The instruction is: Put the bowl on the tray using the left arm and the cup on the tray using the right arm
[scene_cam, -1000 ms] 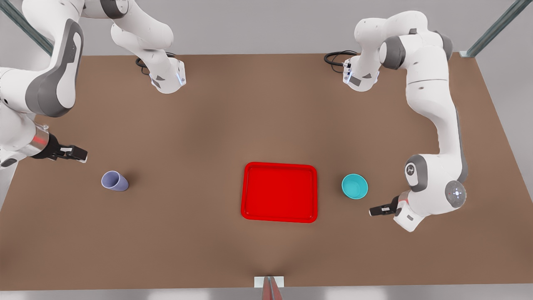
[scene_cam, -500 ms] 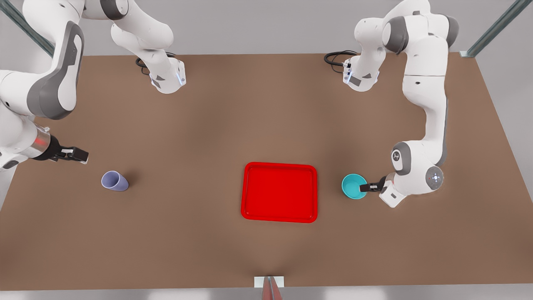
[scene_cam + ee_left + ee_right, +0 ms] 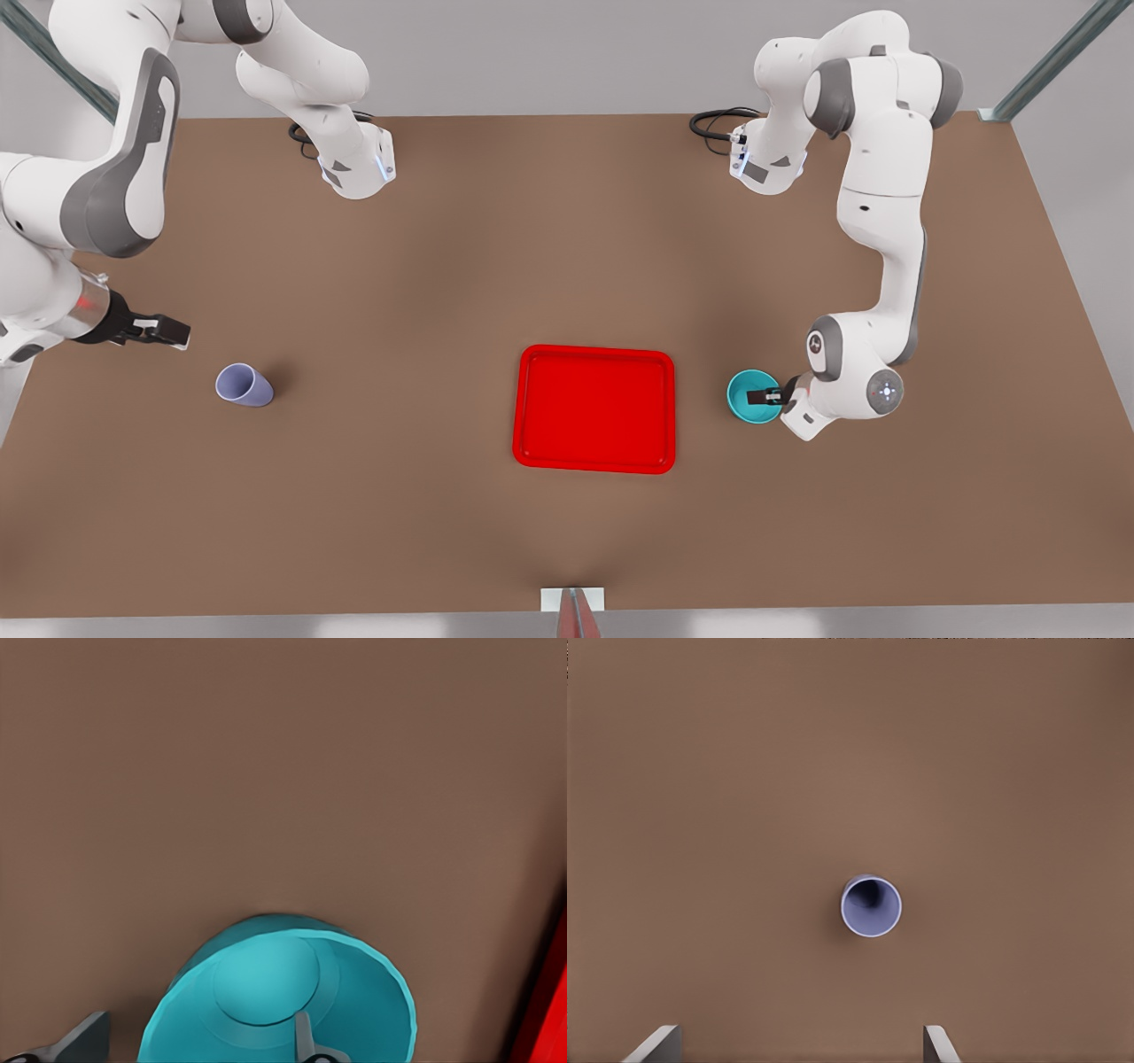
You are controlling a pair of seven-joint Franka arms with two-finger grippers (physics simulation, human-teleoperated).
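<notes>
Teal bowl, smooth and shallow, sits with its rim between the left gripper's spread fingers; right gripper hangs open near the lavender cup.

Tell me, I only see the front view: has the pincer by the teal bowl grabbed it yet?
Observer: Not yet. In the left wrist view, the left pincer straddles the wall of the bowl. One finger is inside and the other is outside, with a gap to the bowl.
Operator: Is the purple cup lying down? It looks tippy.
Observer: No. The right wrist view looks straight down into the open mouth of the cup, so it stands upright.
Operator: Is the other pincer open?
Observer: Yes. The fingers of the right pincer are wide apart, and the cup sits ahead, between their lines.
</notes>
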